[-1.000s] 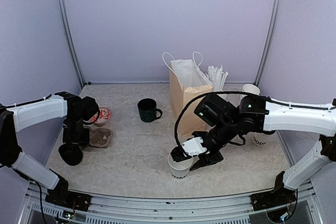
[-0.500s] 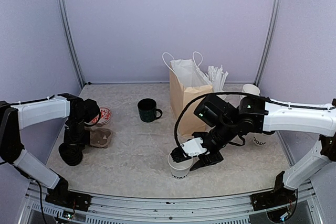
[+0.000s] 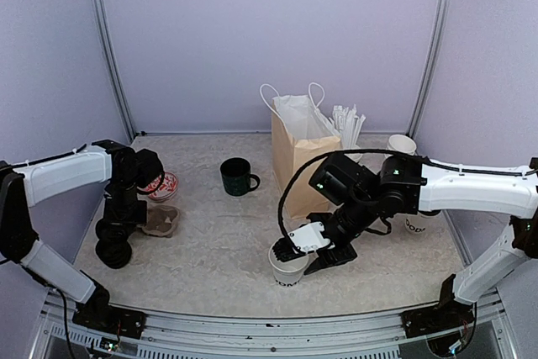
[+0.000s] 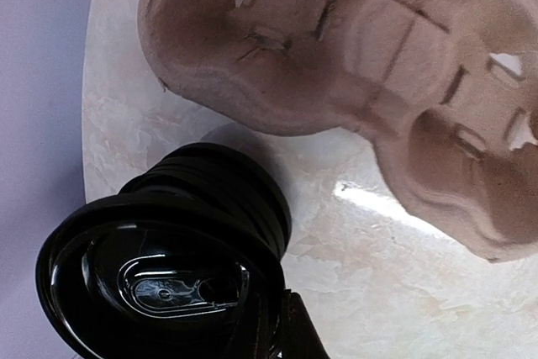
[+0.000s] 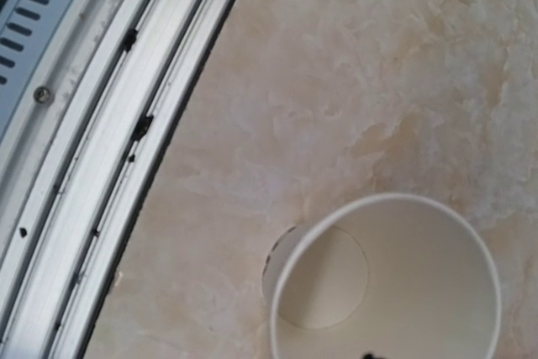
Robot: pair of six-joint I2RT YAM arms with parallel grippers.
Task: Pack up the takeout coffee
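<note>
No cup with a black lid shows in any view. My right gripper is part open over the rim of a lidless white paper cup with black lettering, standing near the table's front edge. The right wrist view looks down into this empty cup. My left gripper is shut on a black plastic lid, held just above a stack of black lids at the left front. The stack also shows in the left wrist view.
A brown pulp cup carrier lies beside the lid stack. A brown paper bag stands open at the back middle, straws behind it. A dark green mug, a red-patterned disc, lidless cups and another lettered cup stand around.
My left gripper has risen a little off the lid stack with a black lid in it. The right arm and its cup have hardly moved.
</note>
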